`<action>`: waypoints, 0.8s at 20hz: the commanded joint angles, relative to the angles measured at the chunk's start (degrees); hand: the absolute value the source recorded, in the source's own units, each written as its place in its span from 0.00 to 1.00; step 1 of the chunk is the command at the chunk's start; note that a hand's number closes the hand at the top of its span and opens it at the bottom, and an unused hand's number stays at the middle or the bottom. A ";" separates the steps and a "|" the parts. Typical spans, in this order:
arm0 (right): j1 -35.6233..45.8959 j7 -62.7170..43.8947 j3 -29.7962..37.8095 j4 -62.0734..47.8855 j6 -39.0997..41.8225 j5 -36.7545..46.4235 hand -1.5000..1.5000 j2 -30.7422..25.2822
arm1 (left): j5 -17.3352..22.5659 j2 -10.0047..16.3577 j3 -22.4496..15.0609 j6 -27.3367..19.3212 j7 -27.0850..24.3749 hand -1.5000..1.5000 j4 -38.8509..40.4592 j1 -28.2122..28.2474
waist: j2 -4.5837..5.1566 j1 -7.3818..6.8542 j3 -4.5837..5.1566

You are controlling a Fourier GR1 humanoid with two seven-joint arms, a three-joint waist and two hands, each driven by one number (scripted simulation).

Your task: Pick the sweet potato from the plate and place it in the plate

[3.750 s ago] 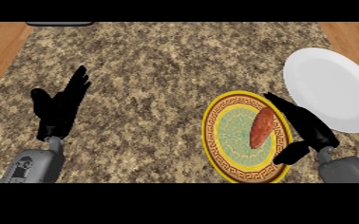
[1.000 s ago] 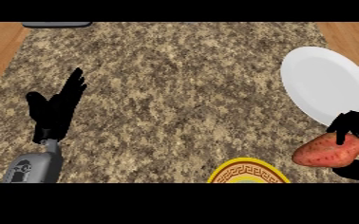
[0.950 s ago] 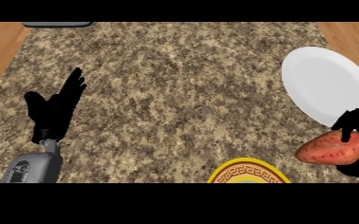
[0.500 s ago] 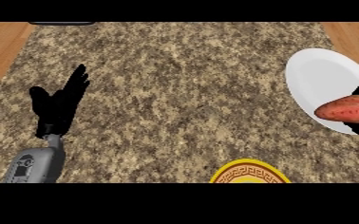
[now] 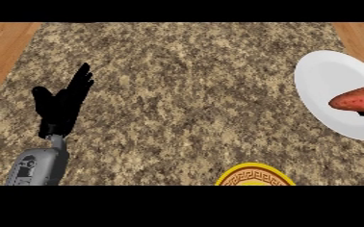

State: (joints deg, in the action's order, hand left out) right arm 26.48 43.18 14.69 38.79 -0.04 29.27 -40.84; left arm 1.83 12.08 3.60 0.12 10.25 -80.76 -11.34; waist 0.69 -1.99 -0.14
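- Carried away from the yellow plate (image 5: pixel 254 177) and now over the white plate (image 5: pixel 320 77): sweet potato (image 5: pixel 350 100), far to the right of the left hand (image 5: pixel 60 107). Placement likely almost done.
- Right hand almost out of view; impossible to tell whether grasping or released.
- Left hand open, fingers up, resting, holding nothing.

You have one head view, looking steeply down on the surface (image 5: pixel 192 86).
You look from the robot's own side, close enough that the speckled top nearly fills the frame. The left hand (image 5: pixel 60 108) shows at lower left, the white plate (image 5: pixel 323 84) is cut by the right edge, and the patterned plate (image 5: pixel 245 177) by the bottom.
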 commanded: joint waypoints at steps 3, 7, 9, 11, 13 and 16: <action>6.27 1.76 -0.76 -16.06 7.31 1.72 0.00 -2.16 | 0.56 0.06 0.03 1.73 -2.62 0.50 0.52 1.58 | 0.52 -1.53 -0.13; 8.91 10.01 -2.70 -21.14 6.03 4.68 0.00 -1.16 | 1.04 0.45 1.07 1.67 -2.08 0.50 0.20 0.55 | 0.33 -0.91 -0.13; 11.49 12.07 -0.91 -21.81 4.86 3.30 0.00 -0.83 | -0.21 -0.37 -0.08 1.29 -3.30 0.50 1.34 1.16 | 0.51 -1.29 -0.18; 9.54 19.53 1.79 -21.33 8.13 0.18 0.00 -3.77 | -0.21 -0.44 0.72 0.05 -1.42 0.50 1.70 -1.12 | 0.15 0.23 -0.13; 10.71 23.15 4.00 -20.46 12.07 -2.99 0.00 -3.86 | -0.07 -0.02 1.17 0.76 -3.74 0.50 2.18 1.48 | 0.15 0.10 -0.13; 11.20 25.81 5.01 -19.48 20.71 -6.91 0.00 -1.32 | 0.38 -0.21 1.13 0.28 -0.58 0.50 0.60 0.90 | -0.42 0.83 -0.09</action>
State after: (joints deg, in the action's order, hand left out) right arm 36.82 58.91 17.54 19.53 9.86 26.44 -43.24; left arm 1.51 11.64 4.03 0.13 9.32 -80.21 -10.86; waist 0.62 -1.76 -0.26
